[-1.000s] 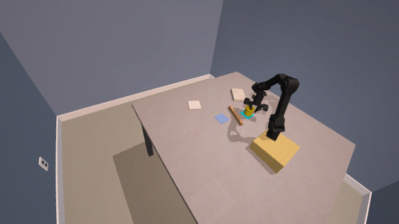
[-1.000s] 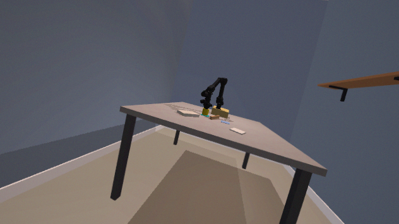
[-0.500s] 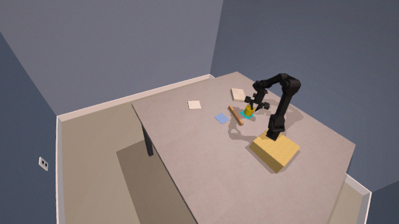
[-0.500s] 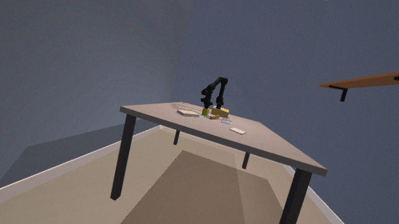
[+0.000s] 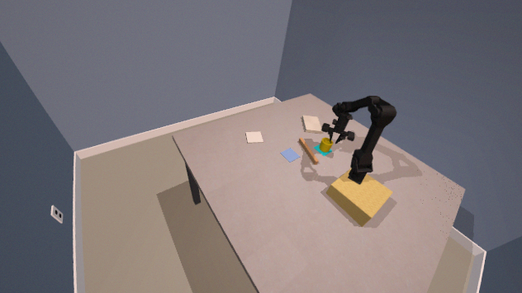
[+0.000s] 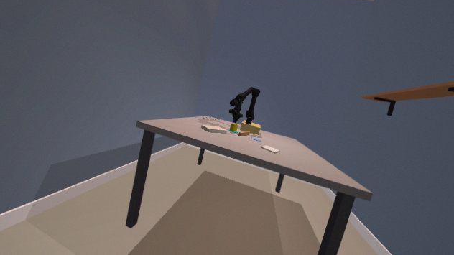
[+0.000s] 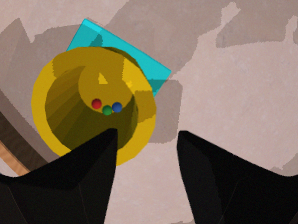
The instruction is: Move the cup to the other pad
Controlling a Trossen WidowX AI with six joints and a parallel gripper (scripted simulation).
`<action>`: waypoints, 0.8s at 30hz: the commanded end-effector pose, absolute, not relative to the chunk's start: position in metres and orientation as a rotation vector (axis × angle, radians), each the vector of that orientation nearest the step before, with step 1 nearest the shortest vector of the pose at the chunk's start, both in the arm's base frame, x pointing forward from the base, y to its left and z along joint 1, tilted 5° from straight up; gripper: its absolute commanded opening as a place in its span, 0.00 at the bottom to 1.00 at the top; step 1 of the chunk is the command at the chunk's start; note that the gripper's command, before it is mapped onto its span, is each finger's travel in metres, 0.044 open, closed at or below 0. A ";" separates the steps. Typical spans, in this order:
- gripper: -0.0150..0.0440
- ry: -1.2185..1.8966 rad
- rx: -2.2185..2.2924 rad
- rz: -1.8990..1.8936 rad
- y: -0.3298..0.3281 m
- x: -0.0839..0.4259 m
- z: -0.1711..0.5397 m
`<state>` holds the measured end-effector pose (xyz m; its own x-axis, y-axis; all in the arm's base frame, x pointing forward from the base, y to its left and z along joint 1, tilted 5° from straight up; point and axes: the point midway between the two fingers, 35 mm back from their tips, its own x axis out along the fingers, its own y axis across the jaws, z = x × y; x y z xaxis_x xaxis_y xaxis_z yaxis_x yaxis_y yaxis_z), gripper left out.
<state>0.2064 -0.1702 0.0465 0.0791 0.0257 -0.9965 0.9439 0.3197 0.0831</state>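
Observation:
The yellow cup (image 5: 326, 145) (image 6: 233, 127) (image 7: 42, 105) stands upright on the cyan pad (image 5: 324, 153) (image 7: 150, 65). In the wrist view a red marble (image 7: 96, 104), a green marble (image 7: 107, 110) and a blue marble (image 7: 117, 107) lie inside on the cup's bottom. My gripper (image 5: 334, 142) (image 6: 235, 121) (image 7: 147, 138) is open and holds nothing. Its fingertips are just above the cup; in the wrist view the left finger overlaps the near rim and the right finger is clear of the cup. The blue pad (image 5: 290, 155) (image 6: 256, 139) is bare.
An orange-brown bar (image 5: 308, 151) (image 6: 244, 133) lies between the two pads. A thick pale slab (image 5: 311, 124) (image 6: 213, 128) lies near the cup, and a thin white tile (image 5: 254, 137) (image 6: 270, 149) lies farther off. The arm stands on a yellow block (image 5: 359, 199) (image 6: 250, 127).

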 end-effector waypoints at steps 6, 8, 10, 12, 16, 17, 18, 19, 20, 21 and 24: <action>0.50 1.280 1.008 -0.896 -0.170 0.204 0.057; 0.59 1.291 1.012 -0.902 -0.170 0.204 0.052; 0.68 1.291 1.012 -0.902 -0.170 0.204 0.052; 0.77 1.291 1.012 -0.902 -0.170 0.204 0.052; 0.95 1.291 1.012 -0.902 -0.170 0.204 0.054; 0.99 1.290 1.012 -0.902 -0.170 0.204 0.056; 1.00 1.290 1.011 -0.901 -0.170 0.204 0.059; 1.00 1.289 1.011 -0.901 -0.171 0.204 0.062; 1.00 1.288 1.011 -0.901 -0.171 0.204 0.066; 1.00 1.288 1.011 -0.900 -0.171 0.203 0.071; 1.00 1.285 1.010 -0.899 -0.171 0.201 0.085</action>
<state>0.2005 -0.1684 0.0676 0.0672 0.0365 -0.9971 0.9452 0.3176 0.0753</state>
